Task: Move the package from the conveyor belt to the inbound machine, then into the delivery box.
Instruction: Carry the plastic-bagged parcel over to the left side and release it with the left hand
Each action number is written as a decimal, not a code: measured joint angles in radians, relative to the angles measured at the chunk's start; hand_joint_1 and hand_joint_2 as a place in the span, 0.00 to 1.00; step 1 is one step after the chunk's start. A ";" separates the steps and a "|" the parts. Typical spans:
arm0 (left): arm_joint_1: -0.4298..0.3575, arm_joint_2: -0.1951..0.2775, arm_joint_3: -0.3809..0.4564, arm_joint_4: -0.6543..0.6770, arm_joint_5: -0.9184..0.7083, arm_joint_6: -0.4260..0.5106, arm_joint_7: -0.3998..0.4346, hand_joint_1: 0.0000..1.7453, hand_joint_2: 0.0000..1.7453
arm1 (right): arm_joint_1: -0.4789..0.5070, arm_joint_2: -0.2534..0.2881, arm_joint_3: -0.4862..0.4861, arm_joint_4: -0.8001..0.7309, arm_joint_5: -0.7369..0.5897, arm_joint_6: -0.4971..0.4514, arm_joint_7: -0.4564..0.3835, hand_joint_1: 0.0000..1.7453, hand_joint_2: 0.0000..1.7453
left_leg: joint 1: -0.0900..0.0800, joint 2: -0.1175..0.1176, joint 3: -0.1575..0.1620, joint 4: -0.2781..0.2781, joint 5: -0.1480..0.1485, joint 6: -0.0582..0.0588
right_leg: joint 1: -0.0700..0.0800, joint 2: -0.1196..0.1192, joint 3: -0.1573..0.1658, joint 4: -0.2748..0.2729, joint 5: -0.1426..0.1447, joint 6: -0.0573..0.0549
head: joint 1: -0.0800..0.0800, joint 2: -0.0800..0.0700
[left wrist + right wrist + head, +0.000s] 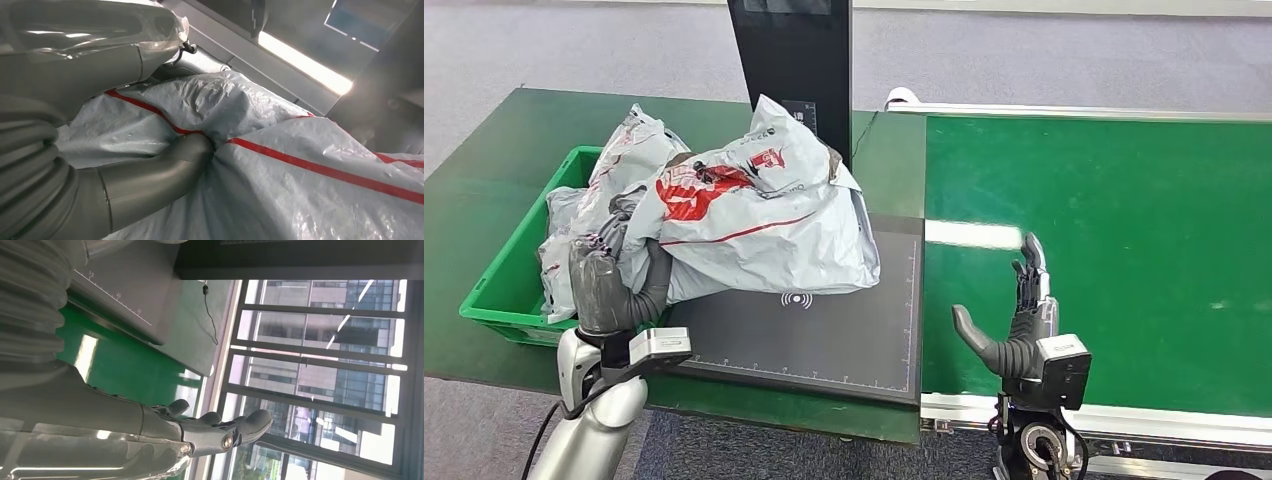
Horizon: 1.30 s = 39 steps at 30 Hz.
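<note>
A grey plastic mailer package (769,205) with red markings is held up above the dark scanner plate (834,340) of the inbound machine, its left end over the green delivery box (509,280). My left hand (609,275) grips the package's left end, thumb pressed into the crumpled plastic (280,180); the thumb (165,172) digs in beside a red stripe. My right hand (1019,320) stands upright over the near edge of the green conveyor belt (1114,240), fingers (225,432) stretched out and holding nothing.
Other grey mailers (624,160) fill the green box. The machine's black upright post (794,60) rises behind the package. The belt's metal rail (1124,415) runs along its near edge. The dark green table (484,170) carries the box.
</note>
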<state>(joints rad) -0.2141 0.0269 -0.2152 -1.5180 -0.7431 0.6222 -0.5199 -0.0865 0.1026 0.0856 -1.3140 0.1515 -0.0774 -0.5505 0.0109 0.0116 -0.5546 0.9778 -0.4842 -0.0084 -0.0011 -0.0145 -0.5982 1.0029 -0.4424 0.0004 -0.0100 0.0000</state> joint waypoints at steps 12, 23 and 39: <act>0.033 0.000 0.098 -0.090 -0.087 0.067 -0.028 1.00 1.00 | 0.005 -0.001 -0.001 -0.005 -0.002 -0.001 -0.001 0.00 1.00 | 0.000 0.001 0.000 0.000 0.000 0.000 | 0.000 0.001 0.000 0.000 0.000 0.000 | 0.000 0.000; -0.004 0.022 0.463 -0.053 -0.221 0.048 0.309 1.00 1.00 | 0.015 0.004 -0.001 -0.005 0.019 -0.006 -0.008 0.00 1.00 | 0.001 0.000 0.001 0.000 0.001 0.000 | 0.001 0.001 0.001 0.000 0.000 0.000 | 0.000 0.000; -0.043 0.080 0.566 0.121 -0.251 -0.081 0.444 1.00 1.00 | 0.016 0.008 -0.003 -0.005 0.038 0.011 0.005 0.00 1.00 | 0.000 0.001 0.000 0.000 0.000 -0.001 | 0.001 0.001 0.000 0.000 0.000 0.000 | 0.000 0.000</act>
<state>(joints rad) -0.2571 0.1070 0.3512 -1.3973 -0.9937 0.5410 -0.0764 -0.0707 0.1105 0.0828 -1.3191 0.1894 -0.0669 -0.5455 0.0114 0.0122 -0.5544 0.9776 -0.4841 -0.0089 -0.0005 -0.0134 -0.5984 1.0031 -0.4427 0.0000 -0.0098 -0.0001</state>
